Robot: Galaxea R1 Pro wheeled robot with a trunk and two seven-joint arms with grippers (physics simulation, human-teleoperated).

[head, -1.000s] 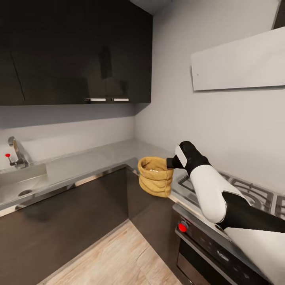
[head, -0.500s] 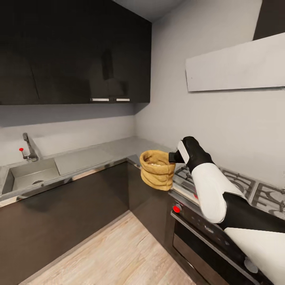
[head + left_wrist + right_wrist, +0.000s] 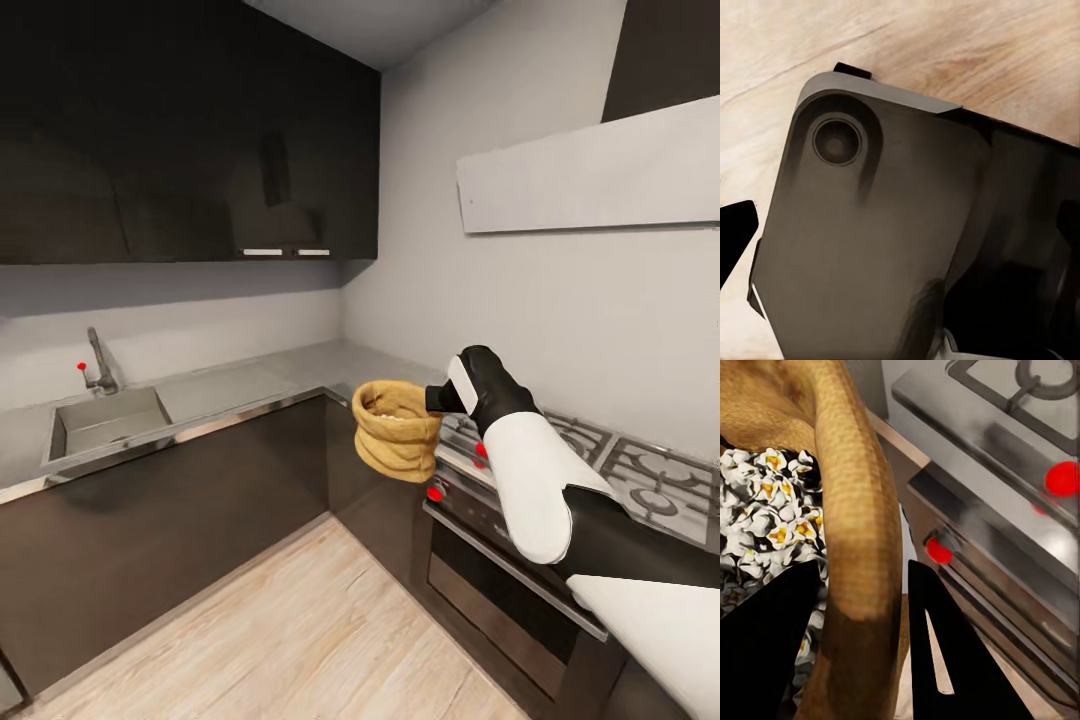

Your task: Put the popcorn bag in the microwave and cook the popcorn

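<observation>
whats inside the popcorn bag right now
The right wrist view looks into the popcorn bag: white and yellow popped kernels fill what shows of the opening. The right gripper pinches the rolled rim, one finger inside, covering part of the contents. The bottom is hidden.

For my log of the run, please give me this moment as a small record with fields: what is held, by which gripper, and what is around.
held thing: popcorn bag, lifted in the air, off the countertop
holder: right gripper, one finger inside the bag, one outside, clamped on the rolled rim
bag contents: white and yellow popped kernels visible inside
bag position: in front of the counter corner, beside the steel oven with red knobs
hob: gas grates behind the right arm
sink: at the left, with tap
left gripper: empty
</observation>
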